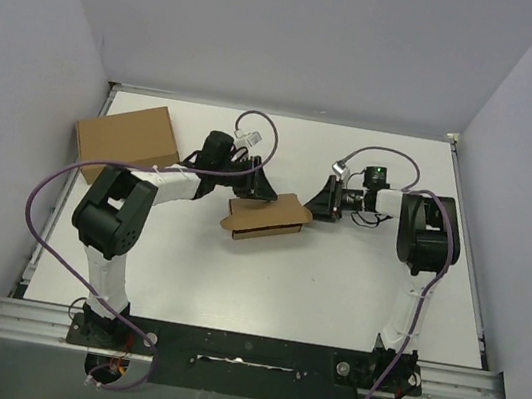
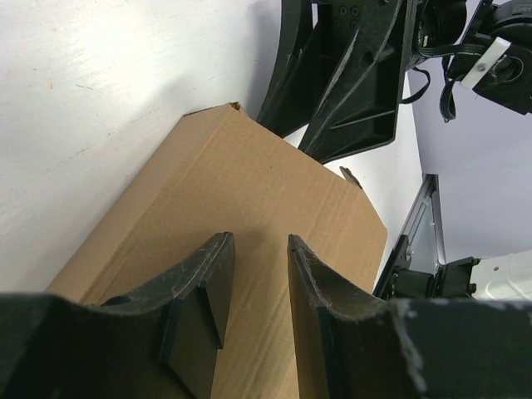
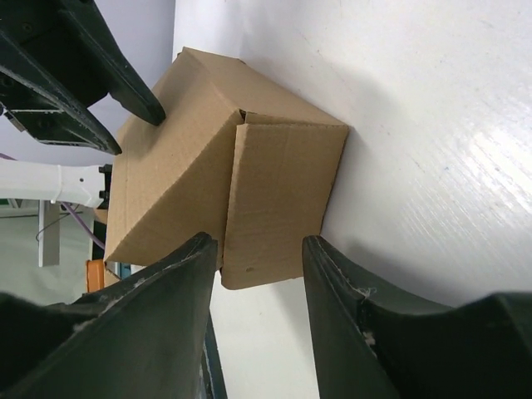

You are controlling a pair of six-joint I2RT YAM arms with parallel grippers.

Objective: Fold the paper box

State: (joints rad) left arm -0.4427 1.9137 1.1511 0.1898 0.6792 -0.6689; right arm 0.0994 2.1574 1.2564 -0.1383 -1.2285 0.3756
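Observation:
The paper box point(image 1: 265, 217) is brown cardboard, folded into a small flat shape, lying at the table's middle between both arms. My left gripper point(image 1: 253, 185) is at its far left edge; in the left wrist view the jaws point(image 2: 259, 249) stand open just over the box's top panel point(image 2: 241, 191), gripping nothing. My right gripper point(image 1: 321, 200) is at the box's right end; in the right wrist view the open jaws point(image 3: 259, 249) frame the box's end flap point(image 3: 278, 195) without closing on it.
A larger plain cardboard box point(image 1: 126, 140) sits at the back left, beside the left arm. White walls enclose the table on three sides. A metal rail point(image 1: 243, 343) runs along the near edge.

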